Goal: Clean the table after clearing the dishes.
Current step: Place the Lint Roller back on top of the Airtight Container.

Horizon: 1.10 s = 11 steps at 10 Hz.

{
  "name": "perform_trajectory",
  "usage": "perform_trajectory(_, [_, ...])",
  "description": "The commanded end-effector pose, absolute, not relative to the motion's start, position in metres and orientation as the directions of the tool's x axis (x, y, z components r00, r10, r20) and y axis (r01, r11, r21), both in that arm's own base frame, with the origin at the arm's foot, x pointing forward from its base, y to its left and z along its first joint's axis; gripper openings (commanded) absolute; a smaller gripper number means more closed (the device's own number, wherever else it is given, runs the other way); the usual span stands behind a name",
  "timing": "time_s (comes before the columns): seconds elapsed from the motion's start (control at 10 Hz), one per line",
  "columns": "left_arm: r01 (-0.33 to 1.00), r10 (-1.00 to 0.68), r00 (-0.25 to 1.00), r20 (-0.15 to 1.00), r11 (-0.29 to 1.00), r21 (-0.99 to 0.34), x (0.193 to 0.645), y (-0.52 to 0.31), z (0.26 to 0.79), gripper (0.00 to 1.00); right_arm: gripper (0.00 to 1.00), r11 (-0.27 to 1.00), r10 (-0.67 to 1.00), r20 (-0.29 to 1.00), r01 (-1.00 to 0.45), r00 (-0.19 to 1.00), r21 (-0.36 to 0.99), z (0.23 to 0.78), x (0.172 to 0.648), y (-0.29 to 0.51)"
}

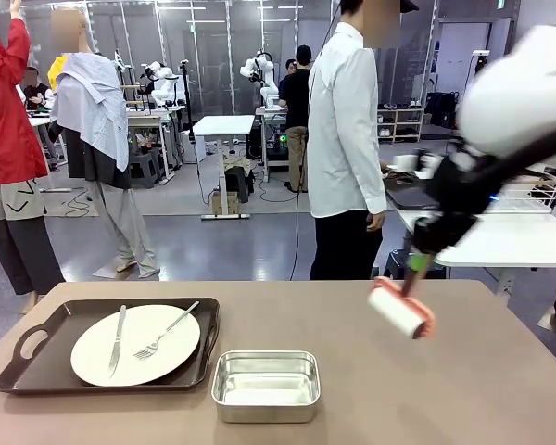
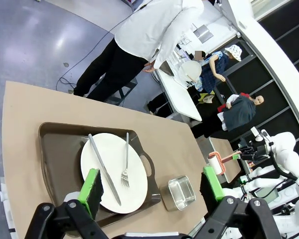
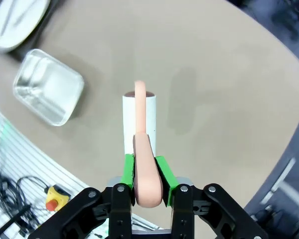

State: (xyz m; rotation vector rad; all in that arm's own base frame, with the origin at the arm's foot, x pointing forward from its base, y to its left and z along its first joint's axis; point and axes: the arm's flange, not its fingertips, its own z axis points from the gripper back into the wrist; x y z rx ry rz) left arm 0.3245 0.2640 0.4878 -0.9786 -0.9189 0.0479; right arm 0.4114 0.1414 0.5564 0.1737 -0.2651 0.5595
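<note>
Front view: the right gripper point(image 1: 417, 262) is pinching a roller point(image 1: 400, 311) above the surface's point(image 1: 371, 399) right side, while the plate point(image 1: 93, 357) is sitting on the tray point(image 1: 32, 345) at the near left corner. Left wrist view: the left gripper point(image 2: 152, 179) is hanging spread above the tray. Right wrist view: the right gripper is clamping the roller's handle.

Table point(image 1: 463, 389): wide, smooth matte taupe-brown top; far edge straight across front view, side edges running out past picture's left and right; two things lie directly on it.
Tray point(image 1: 37, 366): dark brown, rectangular, raised rim, cut-out handles at short ends; flat on left part of table, long side along table's width.
Pan point(image 1: 265, 385): small, steel, rectangular with rounded corners, upright, shiny inside; just right of tray's near right corner, toward table's near side; touching tray or not, cannot tell.
</note>
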Motion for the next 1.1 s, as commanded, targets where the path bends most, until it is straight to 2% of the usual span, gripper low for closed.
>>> perform_trajectory(0.0, [0.368, 0.427, 0.624, 0.654, 0.577, -0.729, 0.324, 0.266, 0.489, 1.0, 0.23, 0.691, 0.698, 0.241, -0.723, 0.675, 0.023, 0.566, 0.437, 0.192])
perform_trajectory(0.2, [0.368, 0.427, 0.624, 0.654, 0.577, -0.729, 0.324, 0.266, 0.489, 1.0, 0.23, 0.573, 0.813, 0.168, -0.817, 0.557, -0.063, 0.571, 0.444, 0.269])
perform_trajectory(0.5, [0.368, 0.427, 0.624, 0.654, 0.577, -0.729, 0.324, 0.266, 0.489, 1.0, 0.23, 0.43, 0.901, 0.076, -0.902, 0.427, -0.041, 0.562, 0.446, 0.362])
perform_trajectory(0.6, [0.368, 0.427, 0.624, 0.654, 0.577, -0.729, 0.324, 0.266, 0.489, 1.0, 0.23, 0.395, 0.919, 0.036, -0.914, 0.394, -0.094, 0.553, 0.438, 0.385])
perform_trajectory(0.9, [0.368, 0.427, 0.624, 0.654, 0.577, -0.729, 0.324, 0.266, 0.489, 1.0, 0.23, 0.386, 0.921, 0.069, -0.922, 0.383, -0.032, 0.545, 0.413, 0.421])
perform_trajectory(1.0, [0.368, 0.427, 0.624, 0.654, 0.577, -0.729, 0.324, 0.266, 0.489, 1.0, 0.23, 0.427, 0.898, 0.099, -0.903, 0.429, 0.04, 0.544, 0.405, 0.425])
